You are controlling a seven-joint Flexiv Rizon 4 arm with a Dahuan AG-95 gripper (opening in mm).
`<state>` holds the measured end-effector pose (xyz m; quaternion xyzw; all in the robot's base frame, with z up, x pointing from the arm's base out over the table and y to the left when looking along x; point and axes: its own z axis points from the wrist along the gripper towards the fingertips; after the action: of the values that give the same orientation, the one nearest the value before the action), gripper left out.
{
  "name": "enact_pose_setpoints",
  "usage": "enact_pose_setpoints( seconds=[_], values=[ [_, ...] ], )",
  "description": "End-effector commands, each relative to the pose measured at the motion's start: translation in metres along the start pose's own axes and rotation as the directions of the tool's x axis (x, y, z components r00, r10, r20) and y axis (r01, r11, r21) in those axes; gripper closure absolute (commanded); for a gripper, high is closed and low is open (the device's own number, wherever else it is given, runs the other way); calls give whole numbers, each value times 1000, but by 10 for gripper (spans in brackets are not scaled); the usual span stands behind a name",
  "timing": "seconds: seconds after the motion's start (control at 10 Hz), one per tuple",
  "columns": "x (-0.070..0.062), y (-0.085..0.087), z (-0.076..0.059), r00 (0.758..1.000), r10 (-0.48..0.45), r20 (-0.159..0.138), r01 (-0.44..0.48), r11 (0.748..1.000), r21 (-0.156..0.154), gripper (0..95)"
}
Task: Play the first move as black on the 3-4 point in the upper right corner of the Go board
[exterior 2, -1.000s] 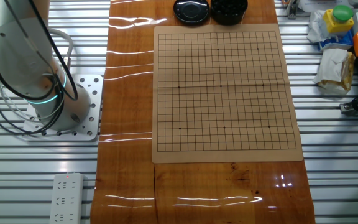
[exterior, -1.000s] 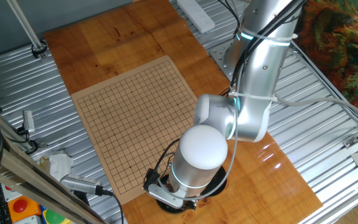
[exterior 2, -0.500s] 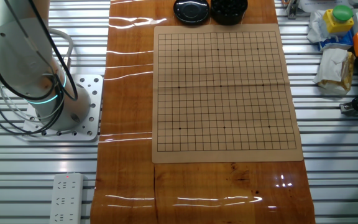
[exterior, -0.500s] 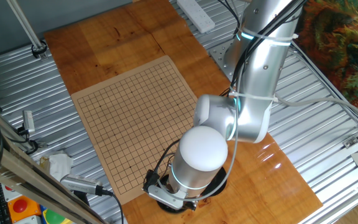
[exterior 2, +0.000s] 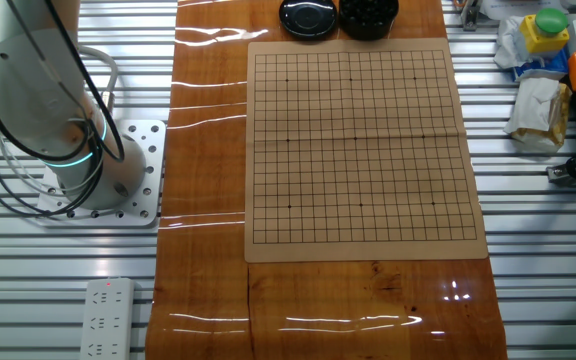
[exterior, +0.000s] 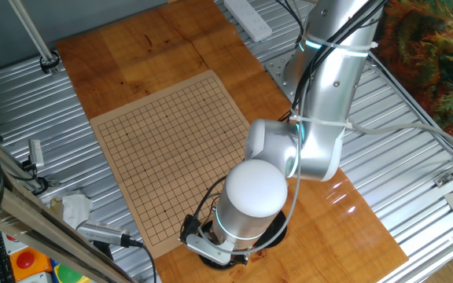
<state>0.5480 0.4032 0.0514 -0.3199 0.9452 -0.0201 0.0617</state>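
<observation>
overhead, the large flat tan wooden go board printed with a fine black grid lay on the glossy orange-brown wooden tabletop, and no stone sat on any of its visible lines. at the board's far edge in the other fixed view stood a round black bowl of small glossy black stones, touching or just beside a round black lid on its left; single stones could not be told apart there. in one fixed view the silver and white robot arm bent down over that same end of the board, its white rounded wrist cap covering the bowl from above. the two-finger gripper hung under the cap, just past the board's edge, but its fingers were hidden by the wrist and cables, so i cannot tell whether they were spread, closed or pinching a stone. the arm's grey base sat on a perforated metal plate beside the tabletop. a white power strip lay on the ribbed metal surface near the base. on the opposite side of the board lay crumpled white paper bags, a yellow box with a green push button and a dark cable plug, all well apart from the grid.
</observation>
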Motion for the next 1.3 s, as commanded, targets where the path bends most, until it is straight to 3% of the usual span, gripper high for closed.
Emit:
enact_pose_setpoints(
  seconds=[0.1, 0.5, 0.9, 1.3],
  values=[
    [2, 0, -1, 1000, 12, -12, -12, 1000, -1, 760],
    [10, -4, -4, 1000, 9, -22, -9, 1000, -5, 760],
    [12, -4, -8, 997, 52, -58, -53, 998, -18, 760],
    [12, -4, -8, 998, 55, -43, -56, 998, -33, 760]
  ],
)
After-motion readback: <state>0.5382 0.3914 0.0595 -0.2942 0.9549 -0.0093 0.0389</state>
